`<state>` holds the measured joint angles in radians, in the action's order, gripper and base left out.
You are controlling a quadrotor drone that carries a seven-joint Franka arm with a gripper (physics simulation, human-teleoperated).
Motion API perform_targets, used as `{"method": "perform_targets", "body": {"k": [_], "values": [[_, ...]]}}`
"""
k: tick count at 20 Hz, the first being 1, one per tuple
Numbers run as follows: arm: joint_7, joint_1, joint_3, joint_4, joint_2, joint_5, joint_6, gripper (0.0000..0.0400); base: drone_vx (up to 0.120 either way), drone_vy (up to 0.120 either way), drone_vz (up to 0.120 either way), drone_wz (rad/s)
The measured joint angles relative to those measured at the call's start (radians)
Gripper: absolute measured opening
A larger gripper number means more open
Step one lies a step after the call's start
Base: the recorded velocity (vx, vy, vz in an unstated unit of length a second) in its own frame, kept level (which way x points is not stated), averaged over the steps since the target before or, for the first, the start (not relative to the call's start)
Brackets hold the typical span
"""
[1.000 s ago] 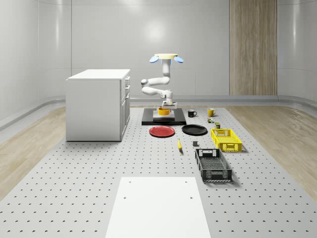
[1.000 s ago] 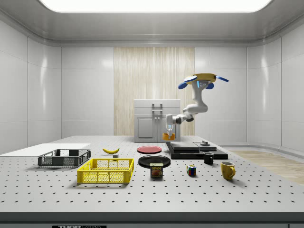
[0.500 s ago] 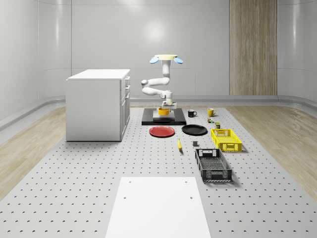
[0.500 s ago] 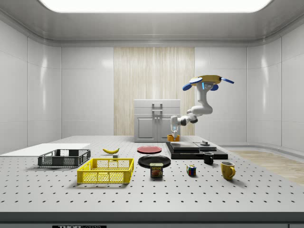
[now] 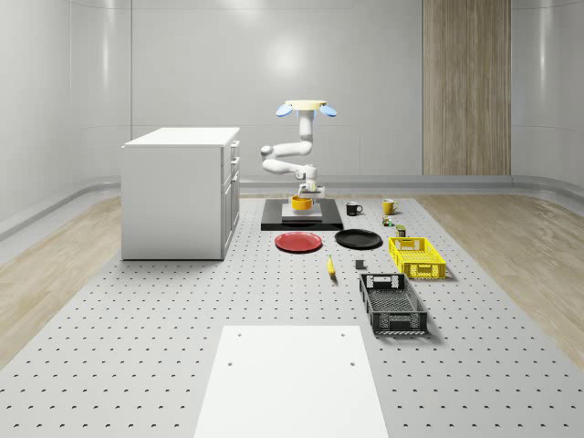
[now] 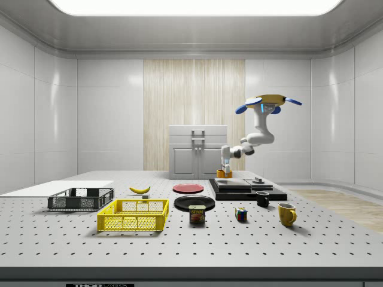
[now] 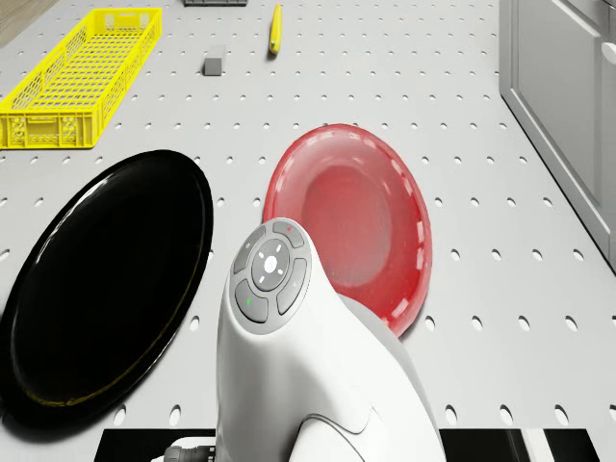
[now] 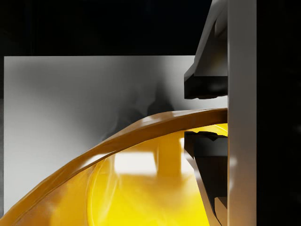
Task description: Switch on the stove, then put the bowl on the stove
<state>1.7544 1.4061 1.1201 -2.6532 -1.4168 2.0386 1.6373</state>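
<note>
The orange-yellow bowl (image 5: pixel 301 203) (image 6: pixel 222 173) rests on the black stove (image 5: pixel 301 219) (image 6: pixel 242 186), on its grey plate (image 8: pixel 70 103). My gripper (image 5: pixel 307 190) (image 6: pixel 227 165) (image 8: pixel 207 115) is open around the bowl's rim (image 8: pixel 141 129), one pad (image 8: pixel 207 87) outside the rim and the other pad (image 8: pixel 207 146) inside. The drone (image 5: pixel 307 108) (image 6: pixel 267 103) hovers above the stove, a little behind it, with the white arm (image 7: pixel 289 366) bent down toward the bowl.
A red plate (image 5: pixel 298 242) (image 7: pixel 351 221) and a black plate (image 5: pixel 358 239) (image 7: pixel 96 289) lie in front of the stove. Mugs (image 5: pixel 353 208) stand beside it. A white cabinet (image 5: pixel 178 192) rises at the whole-scene view's left. A yellow basket (image 5: pixel 416 256), a banana (image 7: pixel 274 27) and a black crate (image 5: pixel 391 304) lie nearer the front.
The drone and arm have shifted toward the side view's right, carrying the bowl from the stove's near edge onto its grey plate. The grip has opened.
</note>
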Motion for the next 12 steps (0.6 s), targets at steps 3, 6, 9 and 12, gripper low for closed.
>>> {"method": "perform_targets", "body": {"k": [3, 6, 9, 12], "values": [[0.000, 0.000, 0.000, 0.000, 0.000, 0.000, 0.000, 0.0100, -0.080, 0.000, 0.000, 0.000], [0.002, 0.001, -0.008, 0.004, 0.002, 0.008, 0.004, 0.0100, 0.000, 0.000, 0.000, 0.000], [0.002, 0.005, -0.026, 0.014, 0.004, 0.024, 0.013, 0.0100, 0.000, 0.000, 0.000, 0.000], [0.002, 0.008, -0.040, 0.022, 0.007, 0.038, 0.021, 0.0100, 0.000, 0.000, 0.000, 0.000]]}}
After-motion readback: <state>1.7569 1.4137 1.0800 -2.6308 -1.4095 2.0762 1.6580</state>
